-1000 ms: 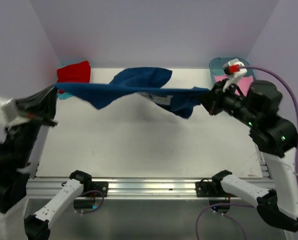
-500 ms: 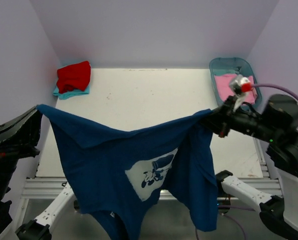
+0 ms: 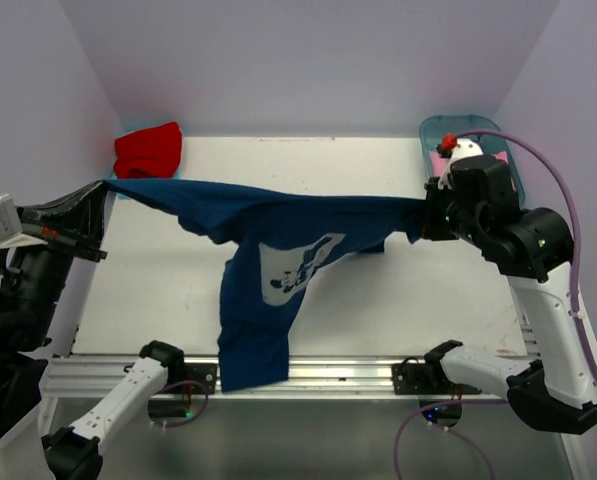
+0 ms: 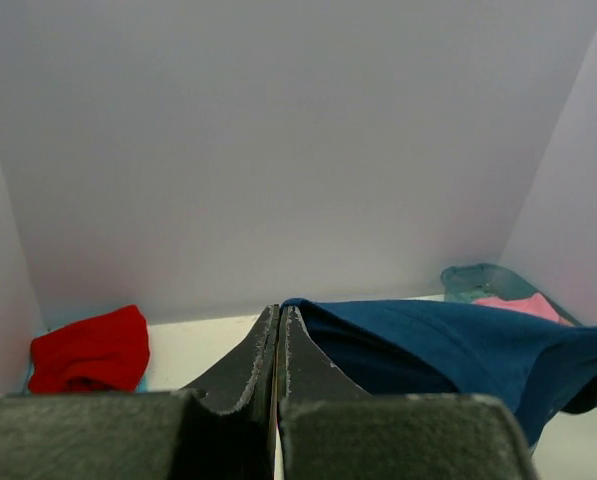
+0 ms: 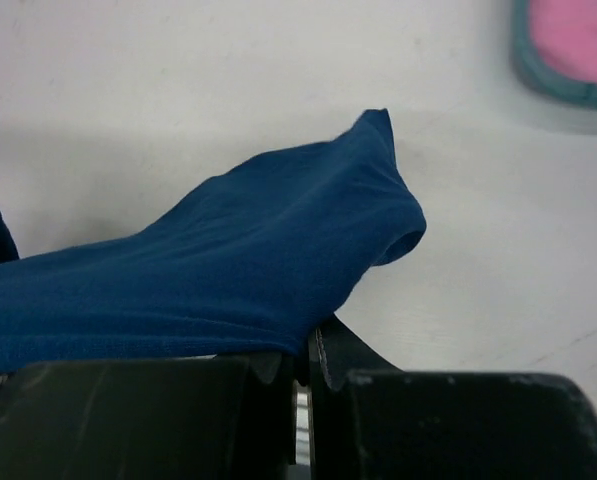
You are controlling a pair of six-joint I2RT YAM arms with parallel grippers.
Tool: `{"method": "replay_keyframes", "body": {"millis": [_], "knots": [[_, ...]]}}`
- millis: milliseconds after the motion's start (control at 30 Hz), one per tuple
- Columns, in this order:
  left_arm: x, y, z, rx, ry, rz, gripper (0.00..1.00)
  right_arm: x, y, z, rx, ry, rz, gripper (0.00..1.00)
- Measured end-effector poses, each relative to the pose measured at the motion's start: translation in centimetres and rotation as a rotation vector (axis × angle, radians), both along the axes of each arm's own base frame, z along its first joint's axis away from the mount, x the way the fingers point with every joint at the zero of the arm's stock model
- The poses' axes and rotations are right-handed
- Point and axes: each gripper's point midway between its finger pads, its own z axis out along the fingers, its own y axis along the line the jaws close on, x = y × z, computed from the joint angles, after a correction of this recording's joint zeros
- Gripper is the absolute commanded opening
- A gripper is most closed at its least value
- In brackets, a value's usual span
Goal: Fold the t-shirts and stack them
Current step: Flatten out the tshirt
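Both my left gripper [image 3: 100, 195] and right gripper [image 3: 425, 215] are clamped on the navy shirt [image 3: 278, 215]. From above, it stretches from the left edge to the right edge, its body sagging over the near edge, pale print [image 3: 296, 268] up. At my left wrist, the jaws are together at its corner. At my right wrist, they nip a bunched fold. I judge it light, limp and drapey, best held at the shoulders.

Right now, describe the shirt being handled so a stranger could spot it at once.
Look across the white table: a navy t-shirt hangs stretched between the left gripper and right gripper. Unlike the folded red shirt at the far-left corner, it bears a pale cartoon print.
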Motion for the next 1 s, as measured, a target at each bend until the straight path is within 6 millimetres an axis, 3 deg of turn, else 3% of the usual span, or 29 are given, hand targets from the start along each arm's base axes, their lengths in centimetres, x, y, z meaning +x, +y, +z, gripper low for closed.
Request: {"method": "replay_keyframes", "body": {"millis": [100, 200, 400, 600, 733, 833, 900, 1000], "knots": [[1.6, 0.2, -1.1, 0.021, 0.053, 0.039, 0.00, 1.7, -2.1, 1.7, -0.059, -0.066, -0.140, 0.00], [2.9, 1.3, -1.9, 0.036, 0.092, 0.122, 0.00, 3.1, -3.9, 2.1, -0.133, -0.090, -0.247, 0.00], [2.3, 4.9, -1.1, 0.004, 0.081, 0.295, 0.00, 4.2, -6.5, 1.3, -0.268, -0.068, -0.370, 0.00], [1.8, 6.4, -0.9, -0.013, 0.081, 0.364, 0.00, 4.1, -6.4, 1.1, -0.273, -0.058, -0.364, 0.00], [3.5, 4.4, -1.6, 0.021, 0.111, 0.296, 0.00, 3.6, -4.4, 0.0, -0.216, -0.001, -0.254, 0.00], [6.7, 1.2, -4.6, 0.074, 0.192, 0.200, 0.00, 3.2, -2.7, -0.9, -0.165, 0.044, -0.171, 0.00], [9.4, -1.5, -8.6, 0.121, 0.282, 0.123, 0.00, 3.0, -2.1, -1.2, -0.145, 0.059, -0.140, 0.00], [12.7, -5.4, -16.3, 0.189, 0.453, -0.005, 0.00, 2.8, -1.6, -1.4, -0.131, 0.071, -0.115, 0.00]]}}
